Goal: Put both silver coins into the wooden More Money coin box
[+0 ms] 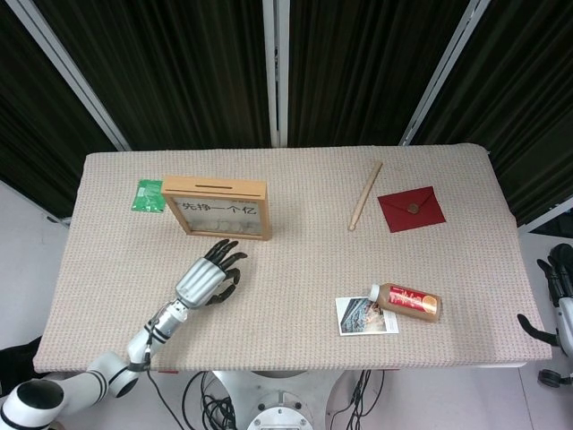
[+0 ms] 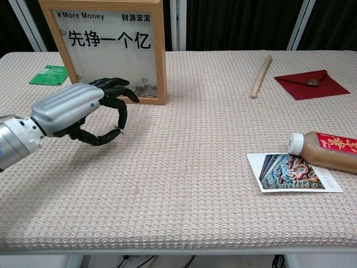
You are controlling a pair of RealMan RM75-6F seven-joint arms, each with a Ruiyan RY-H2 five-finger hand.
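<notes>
Covering the whole table [image 1: 295,269] is a beige woven cloth; behind it hang black curtains split by pale slanted posts, and grey floor shows at both sides.

One wooden More Money coin box [image 2: 111,47] stands upright near the far left, its clear front showing a small heap of coins [image 2: 142,89] at the bottom. One green packet [image 1: 147,195] lies flat just beside the box's left end. One wooden stick [image 1: 364,194] and one red envelope [image 1: 411,209] lie toward the far right, close but apart. One bottle [image 2: 329,151] lies on its side near the front right, its cap over the edge of one picture card [image 2: 293,173].

One left hand [image 2: 83,111] hovers just in front of the box, thumb and forefinger curled into a ring with a small silver coin at the tips. One right hand [image 1: 557,296] hangs off the table's right edge, its dark fingers spread, holding nothing.
</notes>
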